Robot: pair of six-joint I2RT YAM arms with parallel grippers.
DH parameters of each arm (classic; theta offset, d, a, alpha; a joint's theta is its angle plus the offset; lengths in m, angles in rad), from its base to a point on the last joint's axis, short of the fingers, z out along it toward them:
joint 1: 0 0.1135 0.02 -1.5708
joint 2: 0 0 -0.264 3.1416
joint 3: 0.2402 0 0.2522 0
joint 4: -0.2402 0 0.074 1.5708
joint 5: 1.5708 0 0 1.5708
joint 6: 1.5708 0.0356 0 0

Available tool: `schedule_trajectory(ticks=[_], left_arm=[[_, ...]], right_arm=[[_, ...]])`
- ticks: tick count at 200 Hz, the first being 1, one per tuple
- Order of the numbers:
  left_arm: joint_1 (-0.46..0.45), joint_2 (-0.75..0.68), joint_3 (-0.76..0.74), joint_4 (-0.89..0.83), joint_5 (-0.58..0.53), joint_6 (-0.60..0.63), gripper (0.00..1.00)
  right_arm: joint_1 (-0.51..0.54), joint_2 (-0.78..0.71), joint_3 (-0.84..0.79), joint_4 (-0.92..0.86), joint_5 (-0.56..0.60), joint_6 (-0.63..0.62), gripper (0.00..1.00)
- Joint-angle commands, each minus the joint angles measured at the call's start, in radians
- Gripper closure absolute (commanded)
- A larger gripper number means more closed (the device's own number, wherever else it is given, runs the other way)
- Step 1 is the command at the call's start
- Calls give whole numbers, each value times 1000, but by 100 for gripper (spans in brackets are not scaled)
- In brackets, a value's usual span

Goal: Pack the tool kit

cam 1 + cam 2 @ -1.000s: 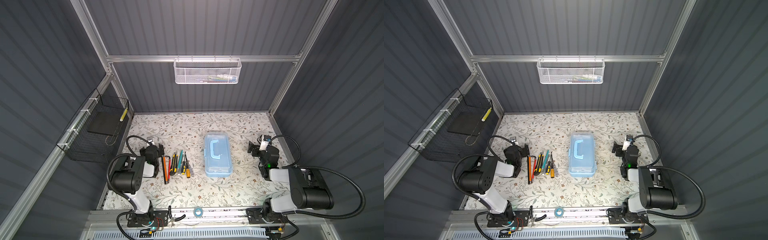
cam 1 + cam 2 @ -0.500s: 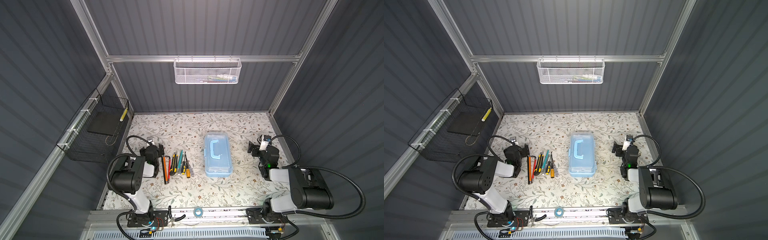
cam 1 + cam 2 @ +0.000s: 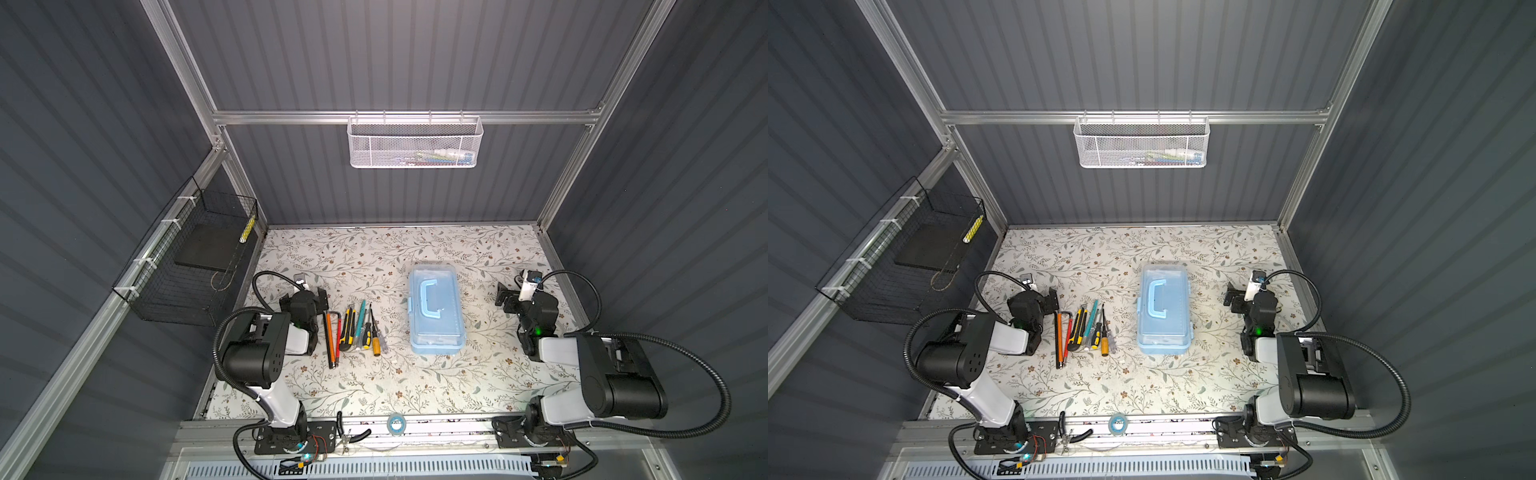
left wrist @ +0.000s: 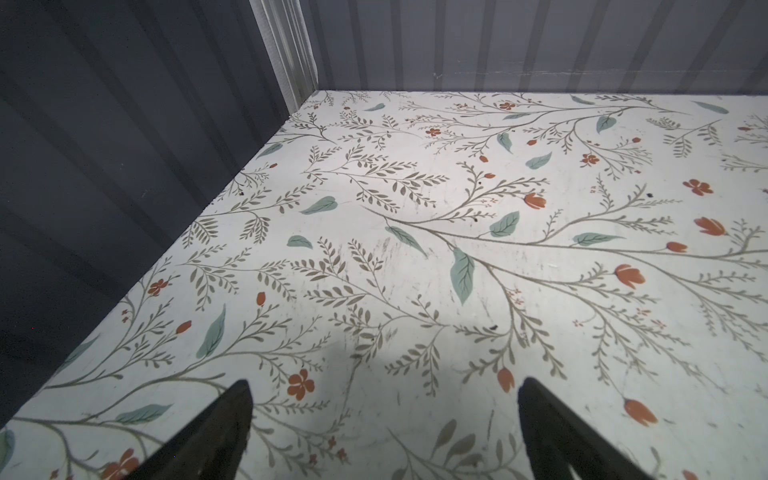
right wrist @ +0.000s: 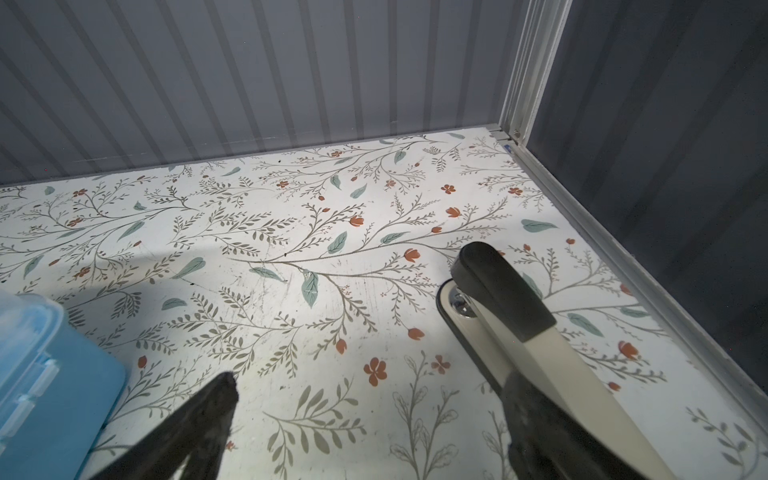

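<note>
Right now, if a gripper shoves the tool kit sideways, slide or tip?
The tool kit lies flat and low: probably slides, not tips. Its smooth plastic sides may slip in a pinch; the U-shaped handle looks a surer hold.

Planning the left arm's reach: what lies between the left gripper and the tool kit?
A row of hand tools separates left gripper and tool kit, seen in both top views.

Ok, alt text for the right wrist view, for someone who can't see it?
The right gripper hangs open over the floral table, nothing between its jaws. A corner of the light-blue tool kit shows at the picture's edge, untouched; grey ribbed walls stand behind.
</note>
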Motion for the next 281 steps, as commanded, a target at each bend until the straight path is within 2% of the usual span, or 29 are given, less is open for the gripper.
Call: schedule_trajectory(ticks=[1, 179, 188, 204, 213, 223, 235, 243, 254, 267, 281], left_arm=[[-4, 5, 7, 7, 0, -8, 0], [-4, 4, 11, 1, -1, -8, 0], [-6, 1, 13, 5, -18, -2, 0], [-12, -48, 51, -104, -15, 8, 0], [-24, -103, 105, -272, -60, -1, 0], [-24, -152, 177, -449, -84, -32, 0], [-24, -188, 213, -505, -118, -54, 0], [-24, -220, 215, -520, -119, -99, 0], [-24, -275, 236, -588, -87, -172, 0], [-24, -310, 319, -785, -31, -264, 0], [-33, -307, 425, -967, 102, -290, 0]], right_arm=[[-1, -10, 15, 6, 0, 5, 1], [-1, -12, 14, 6, -4, 2, 1], [5, -20, 10, 12, 31, 5, 1], [20, -75, 7, -25, 108, 10, 1], [44, -125, 29, -105, 189, 10, 1], [69, -183, 79, -234, 273, 10, 1], [97, -240, 163, -404, 378, 51, 1], [102, -271, 236, -561, 391, 123, 1], [114, -295, 321, -726, 395, 187, 1], [153, -314, 379, -837, 433, 214, 1], [225, -342, 421, -928, 457, 216, 1]])
